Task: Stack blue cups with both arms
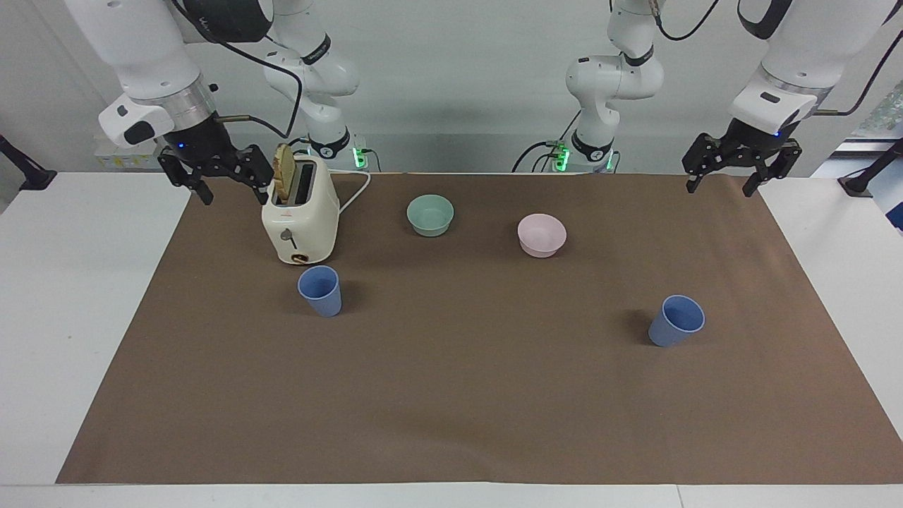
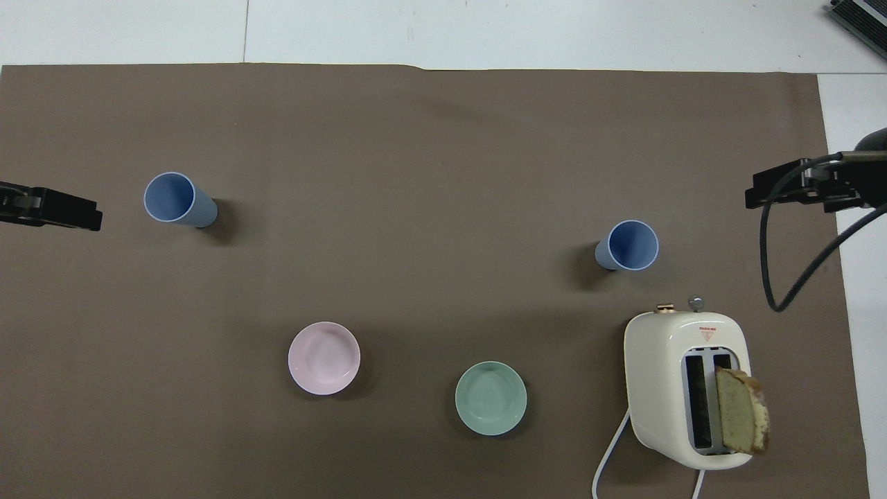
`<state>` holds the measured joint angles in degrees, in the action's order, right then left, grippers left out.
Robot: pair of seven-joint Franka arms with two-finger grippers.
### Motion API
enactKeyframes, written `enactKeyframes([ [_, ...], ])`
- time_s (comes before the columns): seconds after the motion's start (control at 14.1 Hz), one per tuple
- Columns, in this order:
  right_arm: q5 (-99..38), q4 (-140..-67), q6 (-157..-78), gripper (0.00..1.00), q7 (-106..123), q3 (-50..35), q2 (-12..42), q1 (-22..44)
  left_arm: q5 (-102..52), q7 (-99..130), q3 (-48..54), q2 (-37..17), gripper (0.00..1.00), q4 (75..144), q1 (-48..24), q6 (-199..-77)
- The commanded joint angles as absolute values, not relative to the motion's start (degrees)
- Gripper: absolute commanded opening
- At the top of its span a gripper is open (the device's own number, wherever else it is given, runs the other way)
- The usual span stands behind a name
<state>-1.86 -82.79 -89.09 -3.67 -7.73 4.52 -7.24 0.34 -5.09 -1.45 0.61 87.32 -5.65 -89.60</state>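
Note:
Two blue cups stand upright and apart on the brown mat [image 1: 451, 395]. One cup [image 1: 321, 290] [image 2: 627, 246] sits just farther from the robots than the toaster. The other cup [image 1: 677, 321] [image 2: 177, 199] stands toward the left arm's end. My right gripper [image 1: 229, 185] [image 2: 755, 194] hangs open in the air beside the toaster, over the mat's edge, holding nothing. Over the mat's edge at the left arm's end, my left gripper [image 1: 719, 185] [image 2: 93, 218] is raised, also open and holding nothing. Neither gripper touches a cup.
A cream toaster [image 1: 300, 219] [image 2: 686, 388] with a bread slice [image 2: 741, 410] sticking out stands near the right arm. A mint-green bowl [image 1: 430, 214] [image 2: 490, 398] and a pink bowl [image 1: 542, 234] [image 2: 323, 357] sit between the cups and the robots.

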Motion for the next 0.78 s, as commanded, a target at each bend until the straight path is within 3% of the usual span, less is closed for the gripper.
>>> enactKeyframes([
  [0.0,-2.81,-84.73,-90.0,1.0,-2.81,-8.09,3.08,-8.09,-0.53,-4.92,-1.41,1.49,1.0,88.33,-5.19,-89.47],
  [0.71,-2.81,-84.73,-90.0,1.0,-2.9,-8.09,3.08,-8.0,-0.44,-3.96,-1.41,1.58,1.0,88.59,-5.19,-90.26],
])
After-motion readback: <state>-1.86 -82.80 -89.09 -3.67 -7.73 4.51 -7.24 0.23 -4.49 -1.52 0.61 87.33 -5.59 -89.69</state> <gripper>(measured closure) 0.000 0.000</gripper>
